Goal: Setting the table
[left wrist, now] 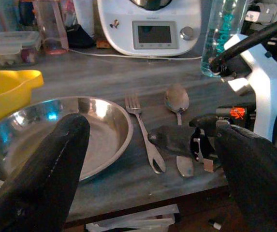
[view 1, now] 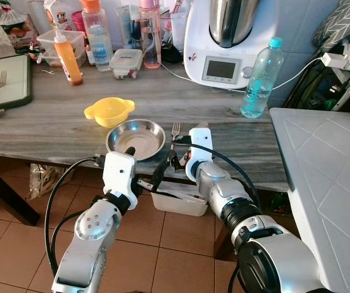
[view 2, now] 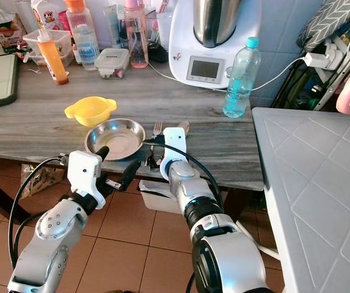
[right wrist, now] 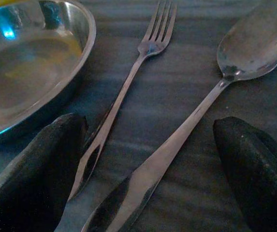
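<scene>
A shiny steel plate (view 1: 135,137) is seen on the grey wooden table (view 1: 52,122), with a yellow bowl (view 1: 109,111) just behind it and a steel fork (right wrist: 128,92) and spoon (right wrist: 211,92) laid side by side just to its right. The right gripper (right wrist: 148,169) is held low over the 2 handles with its fingers spread. The left gripper (left wrist: 157,164) is held spread at the table's near edge, before the plate.

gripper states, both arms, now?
Left pincer: open, empty, near the round steel plate.
Right pincer: open, empty, straddling the steel fork and steel spoon.
</scene>
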`<state>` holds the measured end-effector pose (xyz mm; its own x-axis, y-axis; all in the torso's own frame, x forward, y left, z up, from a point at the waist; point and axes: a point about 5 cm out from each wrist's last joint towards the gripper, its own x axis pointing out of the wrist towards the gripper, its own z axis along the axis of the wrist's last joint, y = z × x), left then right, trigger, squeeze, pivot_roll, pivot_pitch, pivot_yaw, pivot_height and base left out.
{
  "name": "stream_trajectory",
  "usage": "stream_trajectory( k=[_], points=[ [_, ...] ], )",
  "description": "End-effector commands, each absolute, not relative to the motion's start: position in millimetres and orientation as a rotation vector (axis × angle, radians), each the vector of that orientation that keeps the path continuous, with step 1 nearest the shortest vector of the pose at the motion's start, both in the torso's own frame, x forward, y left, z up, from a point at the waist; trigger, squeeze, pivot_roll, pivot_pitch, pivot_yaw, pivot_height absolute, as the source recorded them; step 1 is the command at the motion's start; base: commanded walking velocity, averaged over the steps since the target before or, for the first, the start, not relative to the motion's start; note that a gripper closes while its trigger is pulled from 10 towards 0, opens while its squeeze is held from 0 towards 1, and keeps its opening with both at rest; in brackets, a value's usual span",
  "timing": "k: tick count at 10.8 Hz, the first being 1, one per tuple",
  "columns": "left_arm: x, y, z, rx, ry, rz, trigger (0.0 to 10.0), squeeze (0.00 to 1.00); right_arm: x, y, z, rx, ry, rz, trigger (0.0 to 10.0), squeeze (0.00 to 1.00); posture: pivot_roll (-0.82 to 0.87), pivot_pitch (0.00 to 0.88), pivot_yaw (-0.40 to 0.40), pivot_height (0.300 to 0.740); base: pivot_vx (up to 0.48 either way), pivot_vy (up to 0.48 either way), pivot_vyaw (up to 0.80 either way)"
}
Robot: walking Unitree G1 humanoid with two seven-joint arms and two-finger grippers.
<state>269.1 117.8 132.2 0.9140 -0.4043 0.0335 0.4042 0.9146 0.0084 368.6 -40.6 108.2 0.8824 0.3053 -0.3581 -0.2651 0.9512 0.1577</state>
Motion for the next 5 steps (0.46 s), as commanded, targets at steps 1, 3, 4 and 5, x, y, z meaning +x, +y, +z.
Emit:
stream_trajectory(
  k=[1,3,4,5],
  points=[
    [269.7,117.5,131.1,0.011,-0.027,-0.417,10.0,0.0,367.9,-36.4,110.9,0.104,0.378,0.313,10.0,0.0,0.16,0.059,0.003,0.74,0.0,0.0,0.0],
    [269.6,117.5,130.6,0.011,-0.025,-0.419,10.0,0.0,366.2,-35.5,109.2,0.125,0.377,0.318,10.0,0.0,0.15,0.057,0.006,0.74,0.0,0.0,0.0],
    [269.4,117.2,130.3,0.011,-0.025,-0.422,10.0,0.0,364.8,-33.0,107.4,0.135,0.382,0.328,10.0,0.0,0.15,0.059,0.007,0.74,0.0,0.0,0.0],
    [269.6,116.7,130.6,0.01,-0.025,-0.423,10.0,0.0,363.7,-30.3,106.4,0.138,0.387,0.342,10.0,0.0,0.16,0.059,0.005,0.74,0.0,0.0,0.0]
  ],
)
